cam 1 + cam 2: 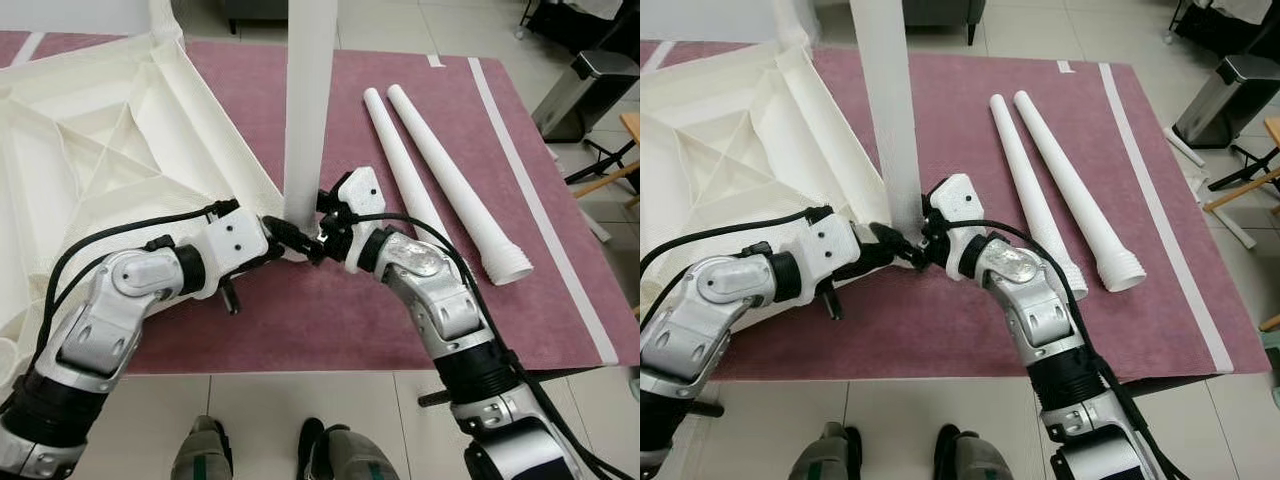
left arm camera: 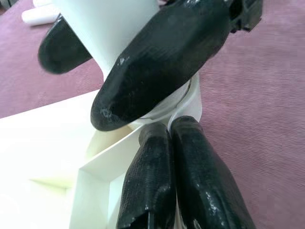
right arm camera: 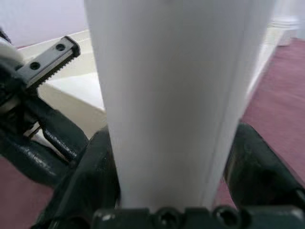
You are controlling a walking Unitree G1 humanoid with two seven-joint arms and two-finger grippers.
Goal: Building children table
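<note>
Nearest you, both arms bend inward so the two grippers meet at the base of the upright table leg, and that pairing looks deliberate: the leg stands on end at the near corner of the overturned tabletop, so it has to be kept plumb over its socket while it is seated. Your right gripper has its two black fingers clamped on either side of the leg low down, which I judge is the hold that steadies or turns it. Your left gripper comes in from the tabletop side; in its wrist view its fingers lie pressed together against the collar at the foot of the leg, closed on the tabletop's thin rim beside the socket, so it appears to brace the joint rather than carry anything. The tabletop lies ribbed side up on the maroon mat, which is the sensible way round for fitting legs. Beyond and to your right, two more legs lie side by side on the mat, threaded ends toward you, well apart from the work and ready for later corners. Farther off stands a bin on the tiled floor.
</note>
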